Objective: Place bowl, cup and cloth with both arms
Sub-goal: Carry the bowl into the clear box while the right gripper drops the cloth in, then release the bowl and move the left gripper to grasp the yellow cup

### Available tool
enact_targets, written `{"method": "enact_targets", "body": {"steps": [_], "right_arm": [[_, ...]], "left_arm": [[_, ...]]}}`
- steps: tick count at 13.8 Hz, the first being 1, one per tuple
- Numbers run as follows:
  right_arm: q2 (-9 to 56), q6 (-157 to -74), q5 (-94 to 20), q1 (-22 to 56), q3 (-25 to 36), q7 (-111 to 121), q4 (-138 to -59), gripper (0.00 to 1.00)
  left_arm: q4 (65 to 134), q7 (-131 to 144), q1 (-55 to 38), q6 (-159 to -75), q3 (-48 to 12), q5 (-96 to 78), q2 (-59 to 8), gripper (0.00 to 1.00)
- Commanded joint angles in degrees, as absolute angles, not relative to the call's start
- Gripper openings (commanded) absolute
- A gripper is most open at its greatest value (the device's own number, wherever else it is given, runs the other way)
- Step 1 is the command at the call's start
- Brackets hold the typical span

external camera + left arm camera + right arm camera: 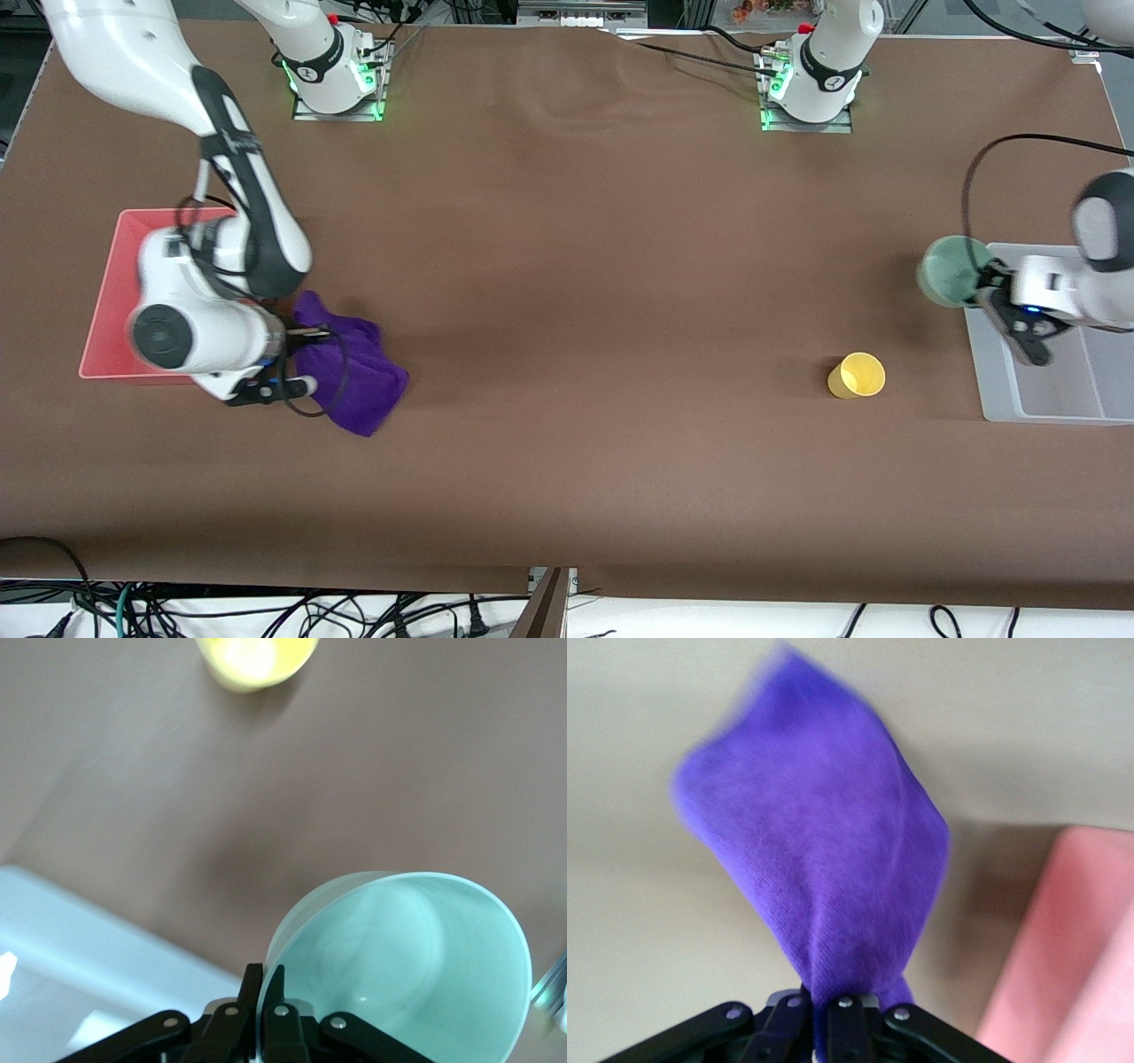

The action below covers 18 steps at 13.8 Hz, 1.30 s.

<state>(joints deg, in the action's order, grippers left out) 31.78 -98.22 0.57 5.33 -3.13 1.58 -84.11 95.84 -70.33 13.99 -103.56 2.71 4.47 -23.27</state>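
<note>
Even overhead light — blurred wrist views

a red tray [104, 306] and a clear plastic bin [1054, 403] sit at either end of the brown table [567, 266]

Right arm [239, 221] is reaching down from its base toward its own end of the table, its wrist turned sideways; right gripper [818, 1010] is pinching the cloth [824, 877] between closed fingers. Left arm [1094, 266] is extending over its own end of the table, wrist level; left gripper [262, 992] is clamping the rim of the bowl [407, 966], holding it aloft.
</note>
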Motion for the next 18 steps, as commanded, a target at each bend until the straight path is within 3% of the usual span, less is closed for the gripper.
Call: {"method": "enact_targets", "body": {"steps": [1,3,5,7,9,10,12,15,17,18], "right_arm": [[31.64,-84.95,1.32,4.40,-0.11,9.37,-74.73,0.00],[30.59,-76.33,1.41,4.39,4.20,16.93,-70.51,0.00],[30.06,-69.46,1.58,4.39,9.90,24.57,-68.56,0.00],[29.45,-68.38,1.58,4.31,15.97,33.35,-68.29,0.00],[29.62,-69.51,1.58,4.31,20.20,38.22,-68.90,0.00],[29.79,-70.65,1.58,4.22,21.17,39.10,-70.65,0.00],[30.23,-74.42,1.58,4.13,21.36,39.37,-75.21,0.00],[30.85,-79.70,1.49,4.13,21.45,39.37,-81.45,0.00],[31.11,-82.60,1.06,4.13,21.79,39.29,-85.50,0.00],[31.55,-83.66,0.79,4.13,21.88,39.20,-86.74,0.41]], "left_arm": [[86.33,-75.84,18.35,-101.42,2.20,9.30,-30.22,0.00],[82.55,-79.00,22.22,-103.00,2.20,10.63,-34.17,0.00],[81.91,-82.60,26.00,-110.26,2.20,10.11,-37.86,0.00],[81.91,-83.23,27.77,-117.48,2.11,9.49,-41.12,0.00],[81.91,-83.15,27.77,-119.35,2.11,8.18,-42.18,0.03],[81.91,-83.06,27.77,-119.36,2.11,6.87,-42.62,0.29],[81.91,-82.71,27.77,-119.36,2.02,4.23,-42.89,1.00],[81.65,-82.62,27.25,-116.91,1.50,2.46,-38.87,1.00],[80.78,-81.57,25.50,-110.60,0.71,2.20,-34.30,1.00],[80.16,-78.34,24.10,-106.39,-0.08,1.68,-32.45,1.00]]}}
